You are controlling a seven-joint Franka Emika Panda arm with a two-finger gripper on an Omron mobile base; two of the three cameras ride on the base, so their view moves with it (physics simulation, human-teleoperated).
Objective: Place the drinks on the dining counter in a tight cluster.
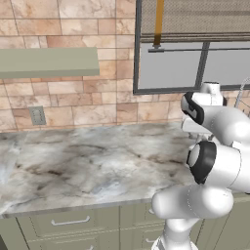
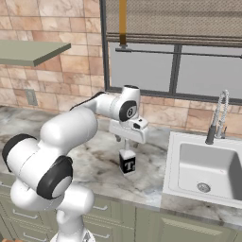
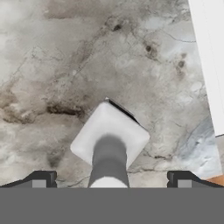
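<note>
A veined, polished marble counter [image 2: 99,165] is seen; the white container [image 3: 110,135] looks matt and smooth.

Arm [image 2: 71,127]: glossy white rounded segments, dark grey-black joint rings and caps. Boxy white hand; gripper [image 3: 109,179] with small dark finger tips.

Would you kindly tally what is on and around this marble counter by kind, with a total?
Drink containers: 1, the white narrow-necked container
Sinks: 1, the white sink
Faucets: 1, the spring-neck faucet
Wall outlets: 1, the wall outlet
Shelves: 1, the green shelf
Total: 5
</note>
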